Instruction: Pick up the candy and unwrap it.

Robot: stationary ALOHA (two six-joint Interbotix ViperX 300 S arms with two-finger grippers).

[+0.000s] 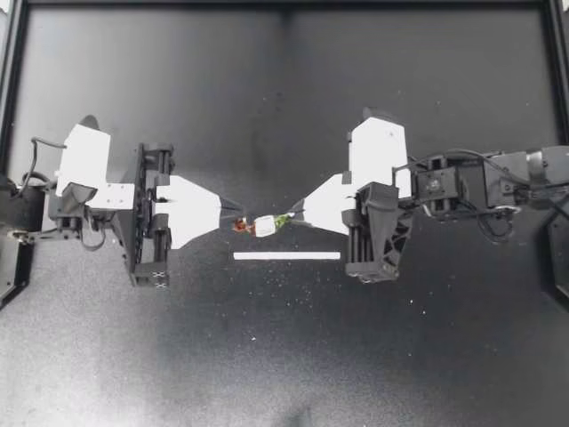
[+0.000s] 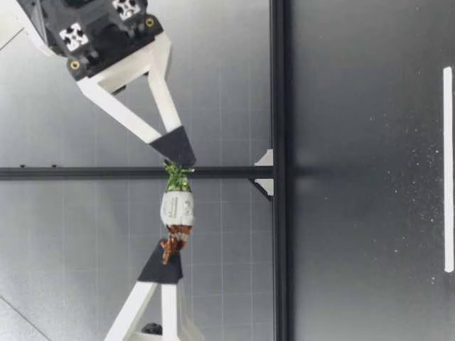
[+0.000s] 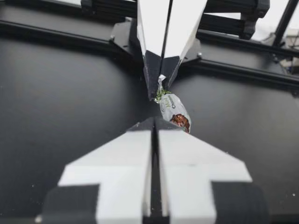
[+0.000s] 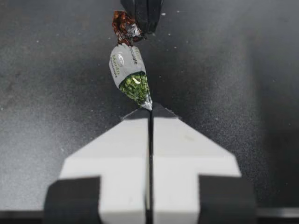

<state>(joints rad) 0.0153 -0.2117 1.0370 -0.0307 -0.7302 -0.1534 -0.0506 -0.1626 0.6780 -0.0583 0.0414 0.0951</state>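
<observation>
The left gripper [image 1: 236, 217] is shut beside the brown end of the candy [image 1: 264, 226]. The right gripper [image 1: 295, 213] pinches the green end.

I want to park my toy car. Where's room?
Crowded in the middle: my right gripper holds the candy there, and my left gripper is shut beside it. Bare table lies past the white strip, and between them and the black frame.

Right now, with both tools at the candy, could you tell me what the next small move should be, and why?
Probably open the left tool to grip the brown twist. My left tool is shut beside the brown twist of the candy, my right tool pinches its green twist, and the candy hangs clear of the table with only the green twist held, so a gentle pull wouldn't start unwrapping it yet.
</observation>
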